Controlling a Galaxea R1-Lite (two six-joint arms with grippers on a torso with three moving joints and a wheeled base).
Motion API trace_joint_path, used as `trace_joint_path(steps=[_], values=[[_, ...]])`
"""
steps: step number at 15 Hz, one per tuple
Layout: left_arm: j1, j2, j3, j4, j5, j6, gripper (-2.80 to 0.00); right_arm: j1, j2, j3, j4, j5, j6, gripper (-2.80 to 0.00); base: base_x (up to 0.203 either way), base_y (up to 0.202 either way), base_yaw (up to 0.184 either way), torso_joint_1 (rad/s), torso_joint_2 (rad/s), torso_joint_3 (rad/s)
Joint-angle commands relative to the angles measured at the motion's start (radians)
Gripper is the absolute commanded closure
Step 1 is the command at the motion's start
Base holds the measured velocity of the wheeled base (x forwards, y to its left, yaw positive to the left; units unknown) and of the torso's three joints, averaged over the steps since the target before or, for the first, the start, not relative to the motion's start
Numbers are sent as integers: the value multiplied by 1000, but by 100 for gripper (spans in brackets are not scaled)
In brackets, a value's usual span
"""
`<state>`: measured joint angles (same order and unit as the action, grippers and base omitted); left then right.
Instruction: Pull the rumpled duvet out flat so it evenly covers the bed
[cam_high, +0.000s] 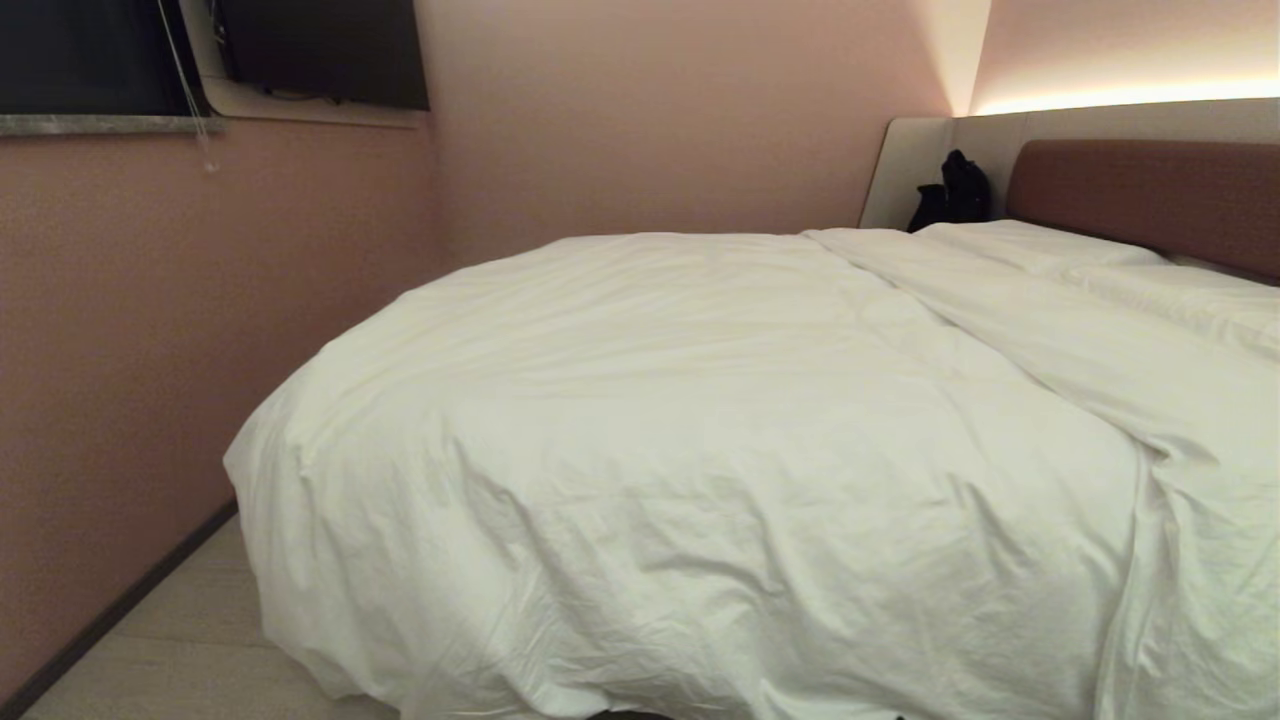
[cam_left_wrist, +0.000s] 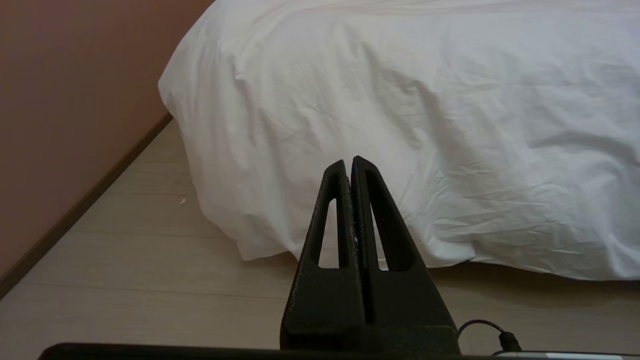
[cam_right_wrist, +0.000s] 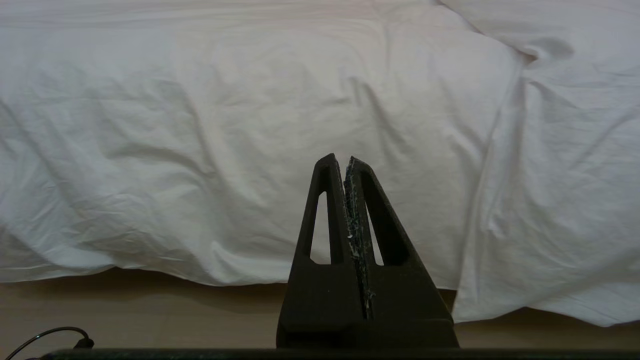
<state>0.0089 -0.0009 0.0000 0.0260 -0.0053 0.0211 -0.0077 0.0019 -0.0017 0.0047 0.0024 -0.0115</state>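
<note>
While both claws, left gripper (cam_left_wrist: 348, 161) and right gripper (cam_right_wrist: 339, 159), hang closed and empty, the puffy, creased white duvet (cam_high: 700, 430) drapes just beyond them.

The walls (cam_high: 620, 120) are painted a dull pink. In the upper left of the frame is a dark window (cam_high: 90, 50) with a grey sill, and beside it a dark screen (cam_high: 325, 50). The floor (cam_high: 190, 640) in the lower left is pale wood with a dark skirting board (cam_high: 120, 605). A warm light strip (cam_high: 1130, 95) glows in the upper right.
</note>
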Motion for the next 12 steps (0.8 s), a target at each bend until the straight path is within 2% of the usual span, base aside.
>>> trace_joint_path(steps=[1, 12], values=[[0, 1, 0, 0, -1, 0, 0, 0, 0, 0, 0, 1, -1, 0, 0, 195, -2, 2, 2, 2], [0, 1, 0, 0, 1, 0, 0, 0, 0, 0, 0, 1, -1, 0, 0, 195, -1, 2, 4, 4]])
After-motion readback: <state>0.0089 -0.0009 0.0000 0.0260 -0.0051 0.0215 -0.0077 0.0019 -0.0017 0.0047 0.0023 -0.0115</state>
